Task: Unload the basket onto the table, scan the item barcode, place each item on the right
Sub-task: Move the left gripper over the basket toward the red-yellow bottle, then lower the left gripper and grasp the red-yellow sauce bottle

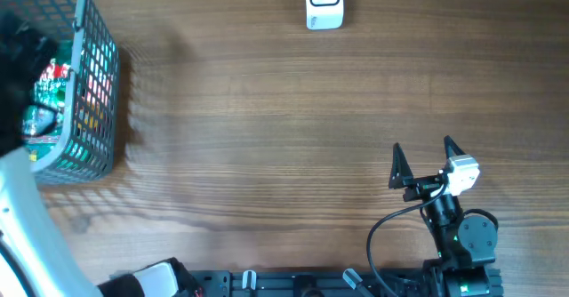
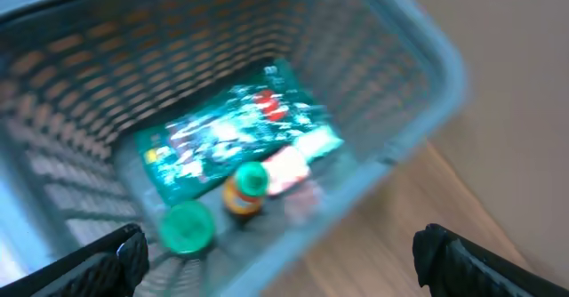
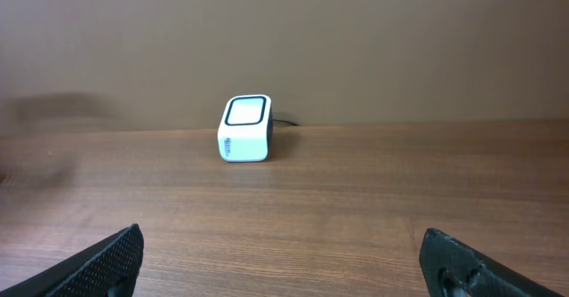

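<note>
The items lie in a grey mesh basket (image 1: pixel 100 75) at the table's left edge. In the left wrist view, the basket (image 2: pixel 418 75) holds a green foil packet (image 2: pixel 231 141), a small orange bottle (image 2: pixel 244 192) with a green cap, a round green lid (image 2: pixel 187 226) and a pink-and-white pack (image 2: pixel 298 159). My left gripper (image 2: pixel 284 254) hovers open above the basket's near wall and holds nothing. The white scanner (image 1: pixel 324 2) stands at the far edge. My right gripper (image 1: pixel 423 146) rests open and empty near the front right, facing the scanner (image 3: pixel 244 128).
Bare wooden tabletop (image 1: pixel 267 137) stretches between the basket, the scanner and the right arm. The left arm's white link (image 1: pixel 22 217) runs along the left edge beside the basket. A black cable (image 1: pixel 382 230) loops beside the right arm's base.
</note>
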